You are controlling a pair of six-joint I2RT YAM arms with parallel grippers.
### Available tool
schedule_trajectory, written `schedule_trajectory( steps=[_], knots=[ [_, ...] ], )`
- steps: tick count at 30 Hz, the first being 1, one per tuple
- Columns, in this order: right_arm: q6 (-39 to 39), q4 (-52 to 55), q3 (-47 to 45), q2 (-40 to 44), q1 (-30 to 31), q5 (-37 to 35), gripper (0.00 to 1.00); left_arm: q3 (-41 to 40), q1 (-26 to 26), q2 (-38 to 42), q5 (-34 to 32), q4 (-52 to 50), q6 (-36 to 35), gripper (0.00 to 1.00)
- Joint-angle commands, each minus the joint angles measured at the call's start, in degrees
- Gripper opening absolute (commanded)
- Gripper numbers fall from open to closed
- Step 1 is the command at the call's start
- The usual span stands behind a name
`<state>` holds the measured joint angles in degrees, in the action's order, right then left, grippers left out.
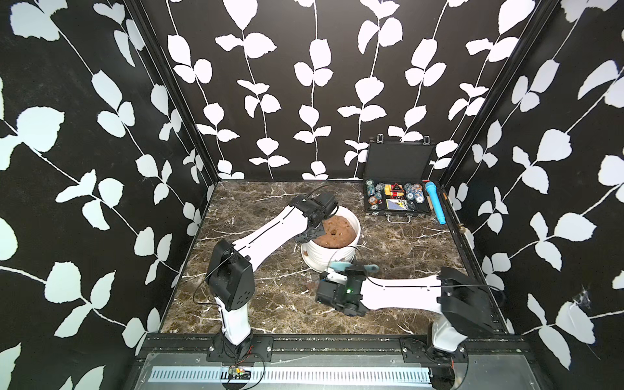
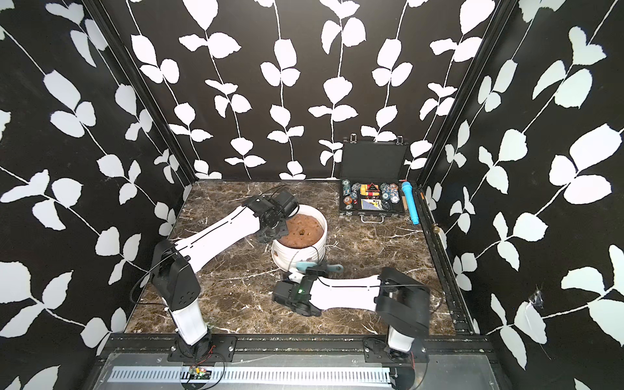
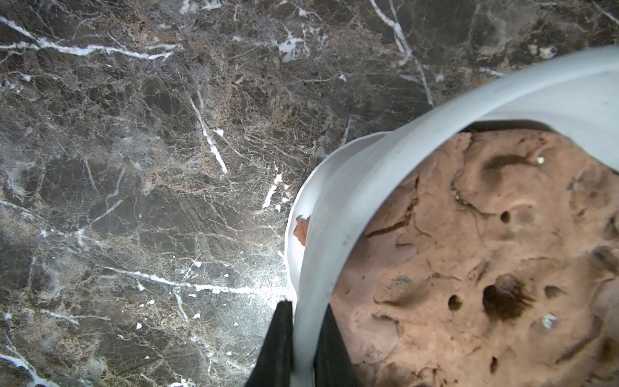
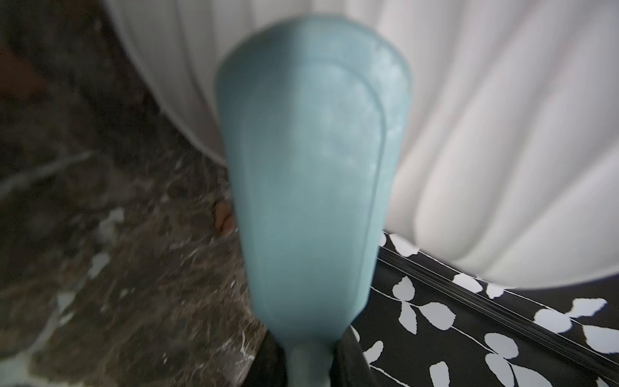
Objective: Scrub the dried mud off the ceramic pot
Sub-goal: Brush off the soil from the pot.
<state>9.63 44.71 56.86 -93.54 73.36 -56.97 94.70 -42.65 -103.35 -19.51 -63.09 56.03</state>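
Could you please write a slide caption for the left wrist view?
The left gripper clamps the rim of the ceramic pot, a dried mud blotch on its outer wall, soil mound inside.

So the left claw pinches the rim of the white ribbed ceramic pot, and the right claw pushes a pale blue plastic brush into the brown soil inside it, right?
No. The right gripper holds the pale blue plastic brush at the outer ribbed wall of the white ceramic pot, not in the brown soil; the right wrist view shows it. The left gripper does pinch the rim.
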Motion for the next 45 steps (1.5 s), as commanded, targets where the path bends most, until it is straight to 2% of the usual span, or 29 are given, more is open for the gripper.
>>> schedule_trajectory(
  steps=[1,3,5,10,15,19,23,30,34,40,45],
  knots=[
    [2.3,0.7,-2.9,9.8,0.1,10.6,0.0,-1.4,-0.1,2.0,0.7,0.2,-1.8,0.0],
    [5.0,-1.8,-3.7,16.5,0.0,14.8,0.0,-1.7,-0.1,2.1,0.7,0.3,-1.8,0.0],
    [6.9,-2.7,-3.2,19.5,-0.2,16.0,0.0,-2.0,0.0,2.4,0.8,0.9,-1.7,0.0],
    [9.7,-4.7,-1.5,17.3,-1.1,17.9,0.0,-2.5,0.1,2.7,1.3,1.6,-2.4,0.0],
    [15.2,-12.0,-3.1,15.7,-2.6,19.4,0.0,-4.2,1.3,3.6,1.4,3.3,-5.0,0.0],
    [22.3,-17.9,-2.8,10.5,-3.7,13.3,0.0,-4.5,2.1,3.4,1.6,4.0,-8.5,0.0],
    [20.8,-19.1,-1.0,5.2,-6.5,8.4,0.0,-4.9,4.0,3.3,2.2,4.3,-10.7,0.0],
    [24.5,-24.4,-4.7,5.9,-8.8,8.3,0.0,-6.0,6.0,2.9,4.4,6.8,-17.1,0.0],
    [24.9,-23.5,-6.0,6.6,-11.1,8.1,0.0,-6.4,6.9,2.7,5.4,8.1,-20.8,0.0],
    [22.7,-16.2,-6.3,6.5,-11.7,8.2,0.0,-5.5,7.6,1.5,6.1,8.8,-24.4,0.0],
    [18.3,-8.6,-5.0,12.6,-11.5,11.4,0.0,-4.0,8.1,0.6,6.2,8.5,-26.1,0.0]
  ],
)
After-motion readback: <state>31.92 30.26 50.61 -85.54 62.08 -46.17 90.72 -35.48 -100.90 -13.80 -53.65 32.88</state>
